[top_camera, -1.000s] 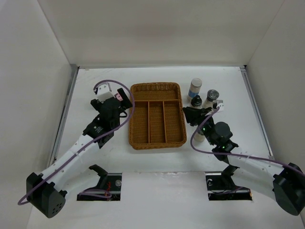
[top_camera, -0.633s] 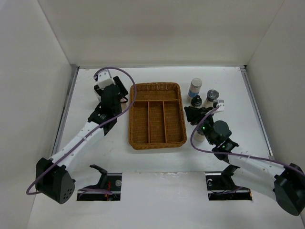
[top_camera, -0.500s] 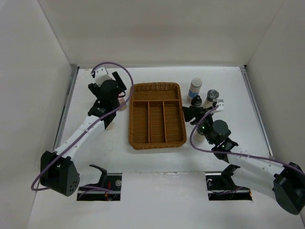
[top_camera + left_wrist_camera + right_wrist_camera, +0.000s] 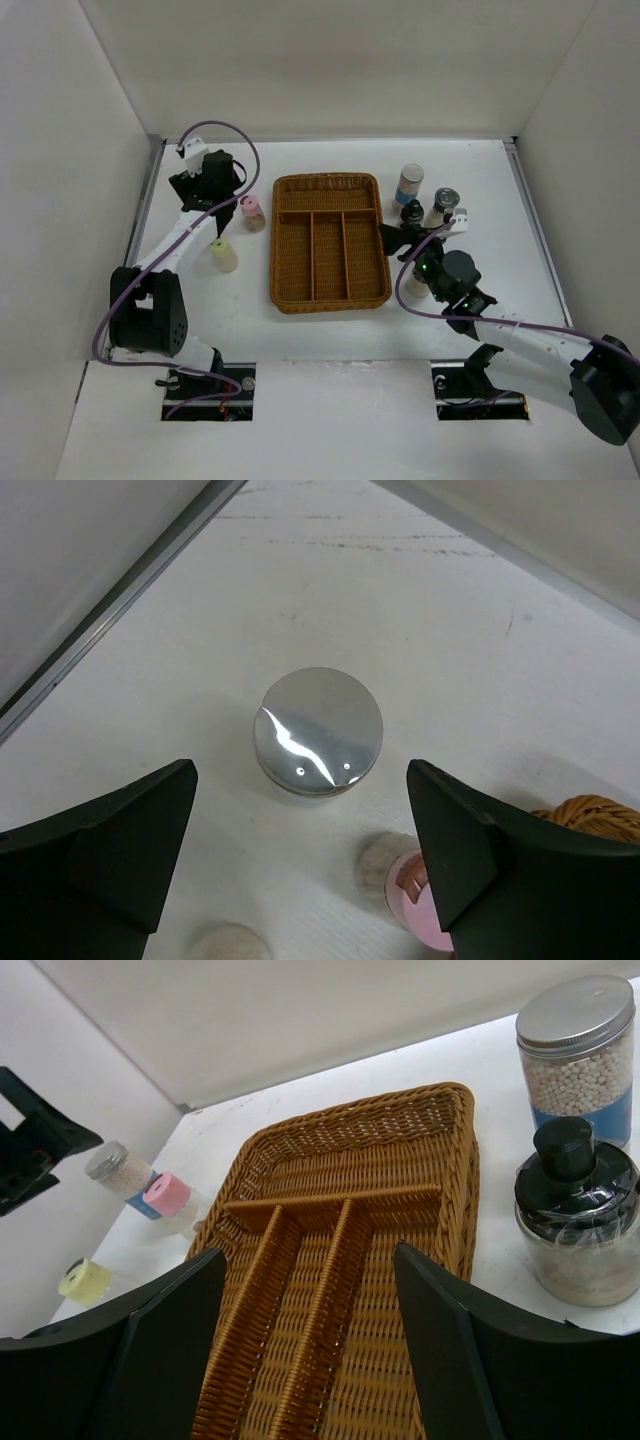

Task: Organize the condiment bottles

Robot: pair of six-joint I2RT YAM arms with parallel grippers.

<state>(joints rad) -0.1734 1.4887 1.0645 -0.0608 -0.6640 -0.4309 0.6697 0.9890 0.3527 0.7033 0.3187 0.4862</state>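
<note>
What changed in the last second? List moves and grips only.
The left gripper swung from the wicker tray's left edge to the back-left corner, open above a silver-capped bottle, leaving the pink-capped bottle and pale-yellow-capped bottle unobstructed. No grasp or release is visible. The right gripper, tray and right-side bottles barely moved.

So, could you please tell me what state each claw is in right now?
Left claw: open, holding nothing; the silver-capped bottle ahead is untouched.
Right claw: open, holding nothing.
</note>
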